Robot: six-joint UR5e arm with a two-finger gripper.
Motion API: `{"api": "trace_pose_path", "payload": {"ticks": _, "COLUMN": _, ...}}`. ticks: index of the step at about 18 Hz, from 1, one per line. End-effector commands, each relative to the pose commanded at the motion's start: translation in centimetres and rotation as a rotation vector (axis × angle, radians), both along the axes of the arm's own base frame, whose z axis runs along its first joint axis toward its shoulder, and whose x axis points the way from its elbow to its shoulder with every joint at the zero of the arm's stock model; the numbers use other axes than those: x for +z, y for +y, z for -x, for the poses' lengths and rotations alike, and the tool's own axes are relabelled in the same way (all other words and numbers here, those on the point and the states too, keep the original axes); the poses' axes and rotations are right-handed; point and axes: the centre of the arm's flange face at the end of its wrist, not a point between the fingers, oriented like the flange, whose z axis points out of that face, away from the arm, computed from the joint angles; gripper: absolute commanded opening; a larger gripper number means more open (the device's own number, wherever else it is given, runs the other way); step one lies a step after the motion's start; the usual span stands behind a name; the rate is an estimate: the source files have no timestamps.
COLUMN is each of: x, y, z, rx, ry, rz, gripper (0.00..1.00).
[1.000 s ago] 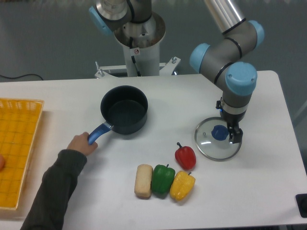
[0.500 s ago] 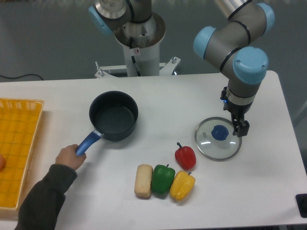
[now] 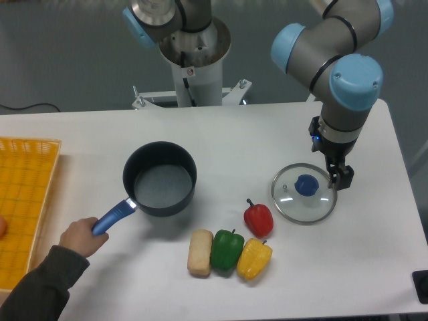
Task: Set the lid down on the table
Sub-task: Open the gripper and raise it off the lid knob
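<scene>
The lid (image 3: 304, 194), clear glass, metal rim, lies flat on the table (image 3: 374, 261), blue knob up; the gripper (image 3: 340, 178) holds nothing, opening unclear

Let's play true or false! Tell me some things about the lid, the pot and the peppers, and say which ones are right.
1. The lid lies flat on the table. True.
2. The pincer is squeezing the lid's blue knob. False: it is off to the knob's right side, holding nothing.
3. The lid is on the pot. False: the pot is open, and the lid lies far to its right.
4. A hand holds the pot's blue handle. True.
5. The red pepper is inside the pot. False: it is on the table beside the lid.
</scene>
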Motion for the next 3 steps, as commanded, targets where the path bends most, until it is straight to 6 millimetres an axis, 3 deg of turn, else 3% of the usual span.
{"api": "trace_pose_path", "payload": {"ticks": 3, "x": -0.25, "y": 0.5, "z": -0.39, "rx": -0.001, "ry": -0.006, "rz": -0.001, "gripper": 1.0}}
